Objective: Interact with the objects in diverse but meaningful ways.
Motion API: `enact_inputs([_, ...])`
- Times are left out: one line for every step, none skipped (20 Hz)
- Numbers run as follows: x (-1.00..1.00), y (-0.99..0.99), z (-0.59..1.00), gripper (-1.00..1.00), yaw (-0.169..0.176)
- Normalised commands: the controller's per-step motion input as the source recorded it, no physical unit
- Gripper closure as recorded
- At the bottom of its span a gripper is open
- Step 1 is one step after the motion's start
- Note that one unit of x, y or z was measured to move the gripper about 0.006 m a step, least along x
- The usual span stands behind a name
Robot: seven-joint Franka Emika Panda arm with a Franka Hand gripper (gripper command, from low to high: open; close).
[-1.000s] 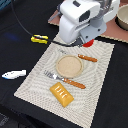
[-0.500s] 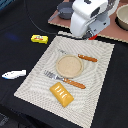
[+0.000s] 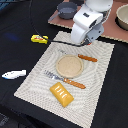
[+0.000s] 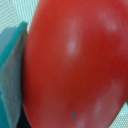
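The red tomato (image 4: 75, 65) fills the wrist view, with a teal finger pad (image 4: 10, 75) pressed against its side. In the exterior view my gripper (image 3: 86, 43) hangs over the far part of the striped placemat (image 3: 35, 82), shut on the tomato, which the white hand mostly hides. The orange ridged biscuit block (image 3: 61, 94) lies on the mat's near part. Off the mat, at the exterior view's left, are the yellow red-marked packet (image 3: 39, 38) and the white-blue fish (image 3: 13, 74). The dark grey pot (image 3: 67, 9) stands at the back.
A tan round plate (image 3: 69, 65) sits mid-mat, between an orange-handled knife (image 3: 87, 58) and an orange-handled fork (image 3: 70, 81). A brown board (image 3: 112, 25) at the back carries the pot and a pale bowl (image 3: 122, 15). A black cable (image 3: 31, 20) hangs behind.
The hand has moved lower over the mat. Nothing on the mat has moved.
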Motion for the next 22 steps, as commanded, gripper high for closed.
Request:
enact_inputs([-0.42,0.33,-0.29,1.0,0.071])
enact_inputs([-0.25,0.37,0.0,1.0,0.045])
enact_inputs([-0.2,0.44,0.05,1.0,0.017])
enact_inputs([-0.21,0.4,0.05,-1.0,0.02])
enact_inputs([-0.26,0.37,0.0,-1.0,0.023])
enact_inputs([-0.27,0.37,0.0,-1.0,0.027])
enact_inputs([-0.25,0.34,-0.03,-1.0,0.032])
enact_inputs([-0.24,0.32,-0.07,-1.0,0.031])
enact_inputs([-0.23,0.32,-0.04,-1.0,0.031])
enact_inputs([-0.18,0.32,-0.01,-1.0,0.032])
enact_inputs([-0.16,0.28,0.0,-1.0,0.032])
enact_inputs([-0.17,0.26,0.0,-1.0,0.034])
enact_inputs([-0.17,0.24,0.0,-1.0,0.035])
enact_inputs([-0.21,0.18,0.0,-1.0,0.028])
enact_inputs([-0.37,0.05,0.07,-1.0,0.029])
enact_inputs([-0.56,0.0,0.15,-1.0,0.023])
enact_inputs([-0.72,0.0,0.29,-1.0,0.016])
enact_inputs([-0.83,0.0,0.4,-1.0,0.0])
enact_inputs([-0.95,-0.04,0.52,-1.0,0.0])
enact_inputs([-1.0,-0.08,0.55,-1.0,-0.003])
enact_inputs([-1.0,-0.08,0.58,-1.0,-0.005])
enact_inputs([-1.0,-0.08,0.63,-1.0,-0.009])
